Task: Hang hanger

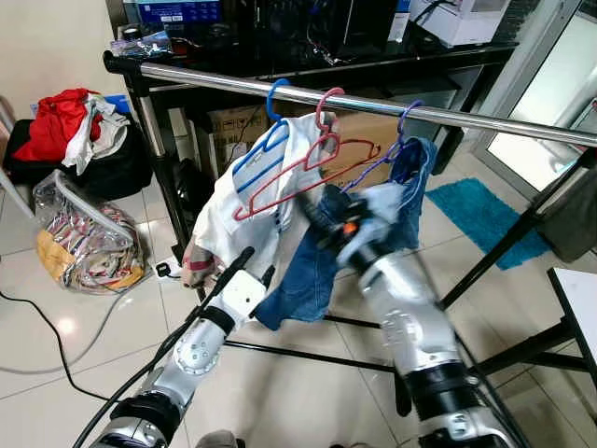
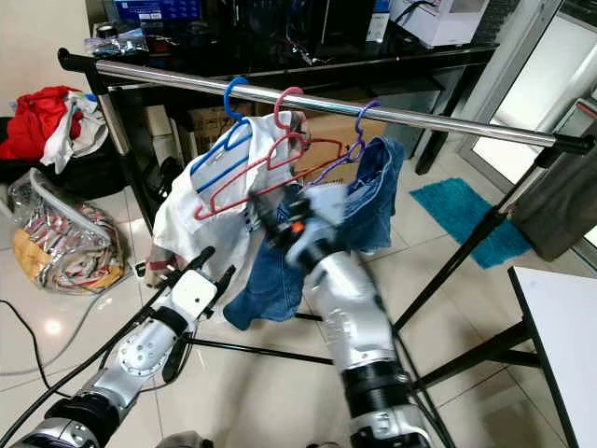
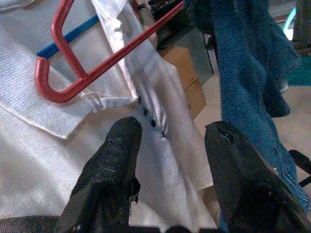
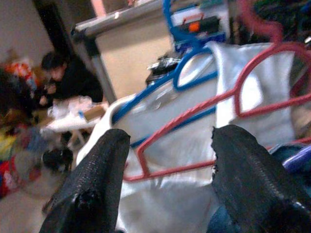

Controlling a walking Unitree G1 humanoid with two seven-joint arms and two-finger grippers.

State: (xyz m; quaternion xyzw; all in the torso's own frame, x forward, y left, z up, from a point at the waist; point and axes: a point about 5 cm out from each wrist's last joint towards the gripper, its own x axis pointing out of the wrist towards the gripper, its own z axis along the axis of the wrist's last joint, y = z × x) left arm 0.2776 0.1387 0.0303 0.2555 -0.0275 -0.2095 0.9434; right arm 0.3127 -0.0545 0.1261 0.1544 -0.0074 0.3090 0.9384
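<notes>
A silver rail (image 1: 466, 119) runs across the rack. Three hangers hang on it: a blue hanger (image 1: 264, 147) carrying a white shirt (image 1: 229, 215), a bare red hanger (image 1: 308, 166), and a purple hanger (image 1: 399, 138) holding blue jeans (image 1: 308, 271). My right gripper (image 4: 170, 138) is raised just below the red hanger, open, with the hanger's lower bar ahead of its fingers; the arm is blurred. My left gripper (image 3: 172, 131) is lower, open, and points at the white shirt close to the red hanger's corner (image 3: 53, 87).
A black desk (image 1: 373, 56) with boxes stands behind the rack. Red clothes (image 1: 56, 121) and a plastic bag (image 1: 84, 238) lie at the left, a teal mat (image 1: 480, 215) at the right. A white table corner (image 1: 578, 299) is near right. A person (image 4: 63, 77) sits far off.
</notes>
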